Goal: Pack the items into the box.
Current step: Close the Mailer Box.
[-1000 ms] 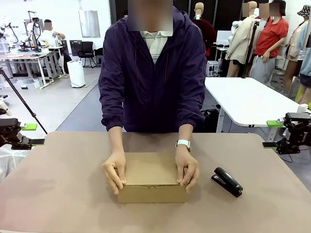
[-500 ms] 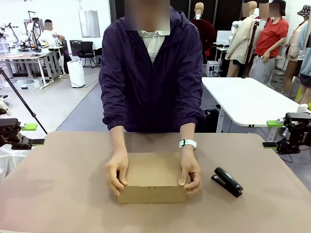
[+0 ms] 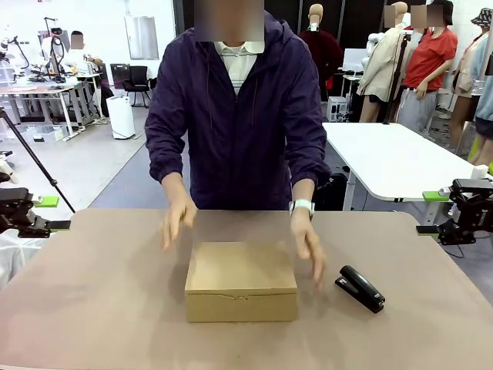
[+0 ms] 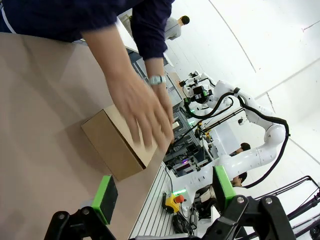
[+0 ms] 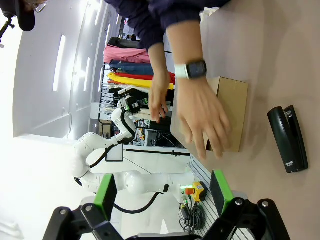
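A closed cardboard box (image 3: 241, 281) sits mid-table, the person's hands (image 3: 179, 222) lifted clear of it. Both grippers, left (image 4: 162, 192) and right (image 5: 161, 192), hang wide and empty at the table's edges. The flap could spring up (nothing visibly fastens it; a stapler (image 3: 360, 288) lies beside).

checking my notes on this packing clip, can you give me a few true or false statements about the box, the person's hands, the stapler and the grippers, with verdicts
1. The box has its lid shut. True.
2. The person's hands are pressing on the lid. False: both hands are lifted clear of it, one on each side.
3. A black stapler lies on the table, on the robot's right side of the box. True.
4. The stapler touches the box. False: bare table shows between them.
5. The left gripper is shut on the box. False: it is open and holds nothing.
6. The right gripper is open. True.
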`<state>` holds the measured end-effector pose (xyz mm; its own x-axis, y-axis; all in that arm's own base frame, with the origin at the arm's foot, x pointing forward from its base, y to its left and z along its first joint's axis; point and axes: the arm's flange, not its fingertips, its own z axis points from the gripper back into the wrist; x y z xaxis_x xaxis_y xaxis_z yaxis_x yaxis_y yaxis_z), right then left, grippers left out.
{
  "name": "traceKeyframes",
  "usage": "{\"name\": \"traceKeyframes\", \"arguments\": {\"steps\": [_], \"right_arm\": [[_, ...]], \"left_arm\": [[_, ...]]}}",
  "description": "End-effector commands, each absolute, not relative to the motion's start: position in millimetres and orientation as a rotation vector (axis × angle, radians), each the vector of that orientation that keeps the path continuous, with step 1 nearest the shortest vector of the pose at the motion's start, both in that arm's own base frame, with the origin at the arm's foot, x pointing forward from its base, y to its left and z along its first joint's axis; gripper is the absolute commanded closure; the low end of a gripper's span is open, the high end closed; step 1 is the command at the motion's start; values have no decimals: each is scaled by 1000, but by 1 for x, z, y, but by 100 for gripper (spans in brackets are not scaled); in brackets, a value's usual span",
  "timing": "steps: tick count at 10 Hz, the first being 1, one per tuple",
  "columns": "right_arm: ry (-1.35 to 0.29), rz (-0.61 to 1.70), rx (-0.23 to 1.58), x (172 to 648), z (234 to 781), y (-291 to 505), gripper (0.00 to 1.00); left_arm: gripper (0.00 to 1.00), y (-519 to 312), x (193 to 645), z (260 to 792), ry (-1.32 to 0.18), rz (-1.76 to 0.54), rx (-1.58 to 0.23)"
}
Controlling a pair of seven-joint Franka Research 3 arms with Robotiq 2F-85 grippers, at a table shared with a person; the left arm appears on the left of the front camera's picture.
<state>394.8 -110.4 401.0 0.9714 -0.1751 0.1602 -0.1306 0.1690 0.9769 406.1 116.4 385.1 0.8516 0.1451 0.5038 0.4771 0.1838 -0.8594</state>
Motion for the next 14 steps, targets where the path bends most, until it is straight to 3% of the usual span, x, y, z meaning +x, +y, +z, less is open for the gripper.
{"name": "traceKeyframes", "arguments": {"steps": [1,14], "right_arm": [[-267,-13,1408,396,405,-111,0],[-267,-13,1408,396,405,-111,0]], "left_arm": [[0,117,403,389,-545,-259,-1374],[0,117,403,389,-545,-259,-1374]]}}
